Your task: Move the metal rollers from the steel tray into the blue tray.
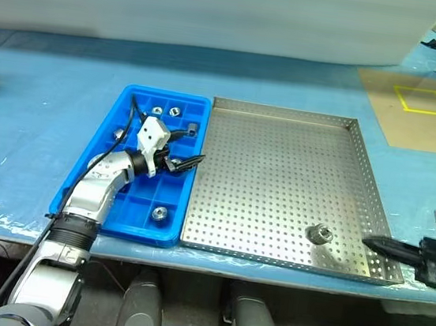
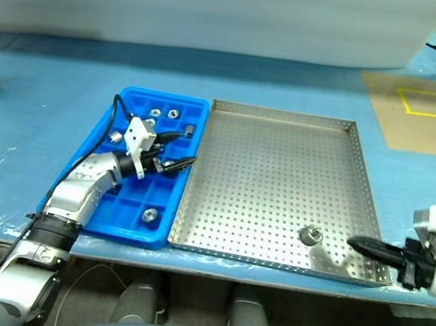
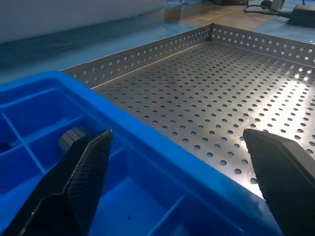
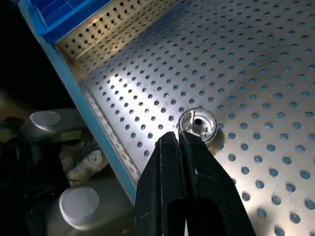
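The steel tray [image 1: 280, 178] lies on the blue-covered table [image 1: 41, 109], and I place everything from it. One metal roller [image 1: 320, 234] remains on its perforated floor, close to the near rim and toward the right-hand corner, standing with its hollow centre up.

My right gripper [image 1: 379, 245] hangs at that near right corner, over the rim, its two black fingers pressed together with nothing between them. In the right wrist view the closed tips [image 4: 178, 140] sit just short of the roller [image 4: 197, 123]; I cannot tell whether they touch it.

The blue tray [image 1: 90, 165] lies against the steel tray's left rim. Several rollers already sit in its compartments: two [image 1: 165, 111] at the far end, one [image 1: 159, 213] at the near end, one [image 1: 117, 132] along the far-left side.

My left gripper [image 1: 189, 149] hovers over the blue tray's side nearest the steel tray, fingers spread wide and empty, one finger [image 3: 81, 172] over the compartments, the other toward the steel floor.
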You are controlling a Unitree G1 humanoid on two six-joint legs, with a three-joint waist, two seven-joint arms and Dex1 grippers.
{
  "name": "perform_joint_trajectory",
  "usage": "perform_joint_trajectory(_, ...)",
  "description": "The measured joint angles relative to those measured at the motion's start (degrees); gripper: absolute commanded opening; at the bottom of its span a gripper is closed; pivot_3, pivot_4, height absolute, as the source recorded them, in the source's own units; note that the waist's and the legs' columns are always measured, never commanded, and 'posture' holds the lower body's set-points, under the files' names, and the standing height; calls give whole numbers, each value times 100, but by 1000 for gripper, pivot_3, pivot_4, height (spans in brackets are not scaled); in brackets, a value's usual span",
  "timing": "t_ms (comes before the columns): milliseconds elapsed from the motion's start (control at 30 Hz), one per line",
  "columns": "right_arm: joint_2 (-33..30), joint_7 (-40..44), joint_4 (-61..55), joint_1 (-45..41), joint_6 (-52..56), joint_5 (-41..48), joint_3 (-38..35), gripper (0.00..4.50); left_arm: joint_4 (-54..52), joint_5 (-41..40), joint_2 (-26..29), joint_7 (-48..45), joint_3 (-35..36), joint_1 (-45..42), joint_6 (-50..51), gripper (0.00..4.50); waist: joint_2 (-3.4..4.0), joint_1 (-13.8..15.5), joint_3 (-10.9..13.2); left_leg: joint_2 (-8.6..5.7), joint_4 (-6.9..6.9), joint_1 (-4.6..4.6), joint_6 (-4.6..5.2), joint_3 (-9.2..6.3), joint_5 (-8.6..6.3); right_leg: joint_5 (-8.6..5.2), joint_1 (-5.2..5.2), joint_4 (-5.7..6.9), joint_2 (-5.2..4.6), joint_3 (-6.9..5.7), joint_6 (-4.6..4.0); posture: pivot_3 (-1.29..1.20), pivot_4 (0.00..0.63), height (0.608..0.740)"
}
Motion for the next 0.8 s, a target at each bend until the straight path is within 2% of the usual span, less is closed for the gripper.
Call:
perform_joint_trajectory(200,-44,241,239,419,-509,-99,-212,45,-420,-48,-32,63,-2,155,131,4500,-2,-1,1,0,1,6,1,0,-1,-1,2,-2,-1,0,2,-216,150,740)
perform_joint_trajectory(233,-45,248,241,406,-492,-55,-238,216,-460,-50,-57,73,-5,167,148,4500,-1,-6,1,0,1,8,1,0,-1,-1,2,-2,-1,0,3,-216,150,740)
perform_joint_trajectory(333,-146,275,229,285,-309,134,-340,964,-579,-64,-133,102,-25,198,208,4500,2,-4,-1,-1,1,12,0,0,0,-1,2,-1,-1,1,3,-220,150,740)
perform_joint_trajectory(667,-321,329,-644,720,716,916,-1243,4362,-682,-131,-496,71,-320,214,314,4500,5,39,-3,2,-11,-5,6,-1,-4,-5,8,-34,-1,-10,9,-251,150,740)
perform_joint_trajectory(800,-335,308,-575,677,726,799,-1313,4362,-665,-130,-548,39,-368,197,313,4500,9,18,-6,2,-12,-18,13,-1,-9,-4,10,-58,-2,-17,9,-250,150,740)
